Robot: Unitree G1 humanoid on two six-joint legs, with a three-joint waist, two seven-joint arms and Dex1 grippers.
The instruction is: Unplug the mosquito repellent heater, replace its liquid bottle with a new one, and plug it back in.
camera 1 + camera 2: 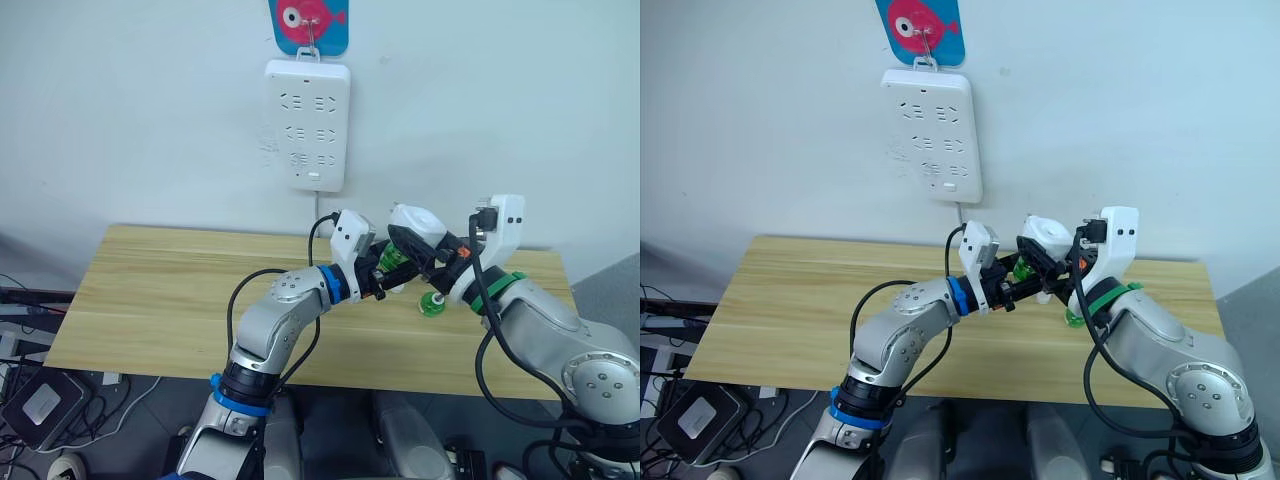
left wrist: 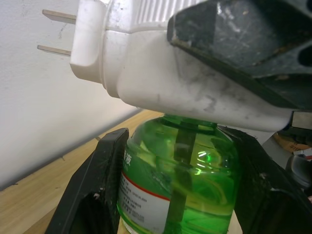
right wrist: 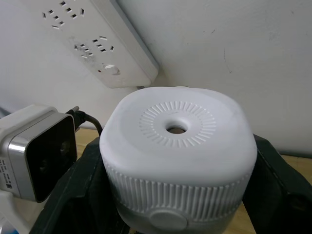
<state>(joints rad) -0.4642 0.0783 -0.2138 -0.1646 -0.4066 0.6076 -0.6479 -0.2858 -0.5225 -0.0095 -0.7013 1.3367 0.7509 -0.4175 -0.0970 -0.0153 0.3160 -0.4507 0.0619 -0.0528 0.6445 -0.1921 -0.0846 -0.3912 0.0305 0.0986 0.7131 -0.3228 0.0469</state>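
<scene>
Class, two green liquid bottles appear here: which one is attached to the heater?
The green bottle gripped by the left end effector, screwed under the white heater. The other green bottle stands alone on the table.

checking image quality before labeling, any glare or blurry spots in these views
Left wrist view: a bright glint on the green bottle, and the black fingers gripping it look soft. Right wrist view: the heater is evenly lit, with the power strip behind slightly soft. Eye views: even light, no strong glare.
</scene>
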